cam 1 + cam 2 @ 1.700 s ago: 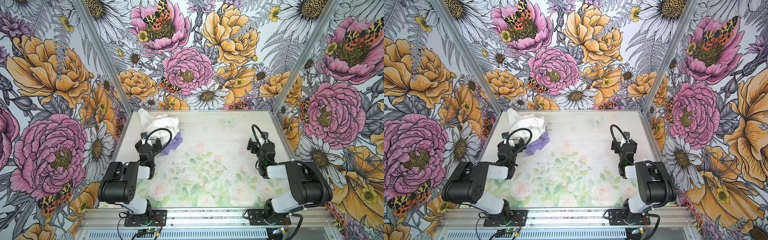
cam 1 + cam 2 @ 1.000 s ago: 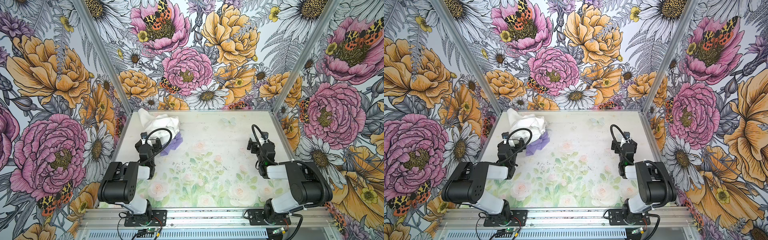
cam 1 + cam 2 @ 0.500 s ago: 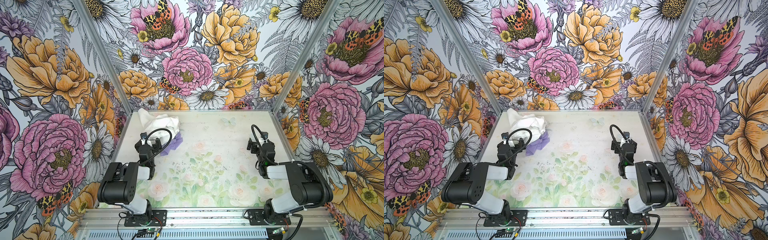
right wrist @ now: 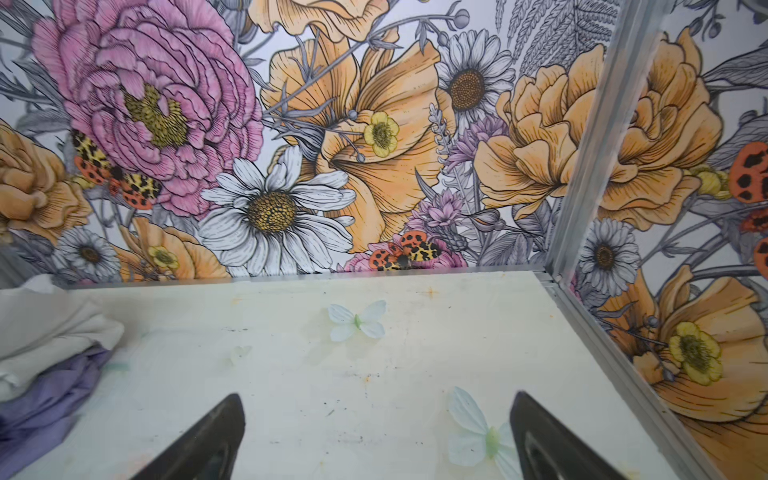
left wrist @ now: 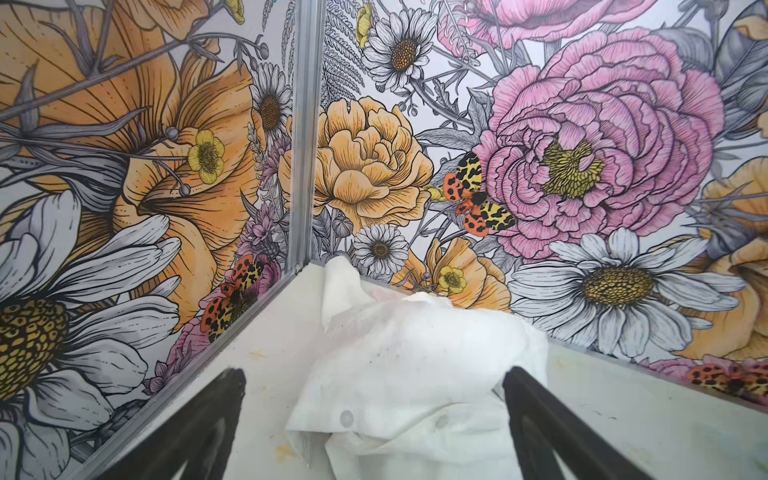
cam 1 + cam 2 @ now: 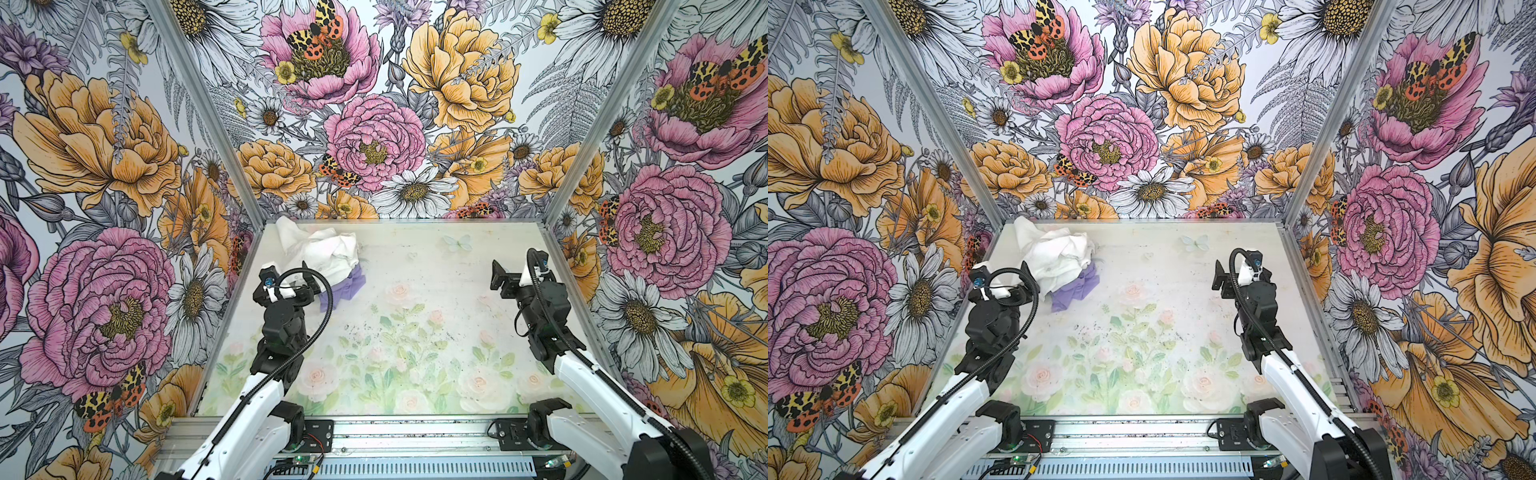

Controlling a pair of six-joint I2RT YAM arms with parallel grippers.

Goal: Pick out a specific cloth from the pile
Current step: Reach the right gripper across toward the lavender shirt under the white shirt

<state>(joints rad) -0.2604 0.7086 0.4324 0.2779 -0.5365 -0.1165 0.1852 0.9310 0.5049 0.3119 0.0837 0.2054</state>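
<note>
Where the pile [image 6: 322, 253] is heaped: far left corner.
Lavender cloth [image 6: 347, 286]: partly buried under white cloth [image 5: 407, 374].
Left gripper [image 5: 374, 432]: spread wide, nothing gripped.
Right gripper [image 4: 376, 436]: spread wide, nothing gripped.

floral walls [image 6: 374, 137], printed table [image 6: 415, 332] — scuffed

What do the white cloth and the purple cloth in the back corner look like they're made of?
The white cloth looks like thin woven fabric, matte, judging by its sharp creases and crumpled folds; a small round button-like dot shows in the left wrist view. The purple cloth seems a soft, thin fabric with a faint sheen, bunched into loose wrinkles. Exact fibre cannot be told.
</note>
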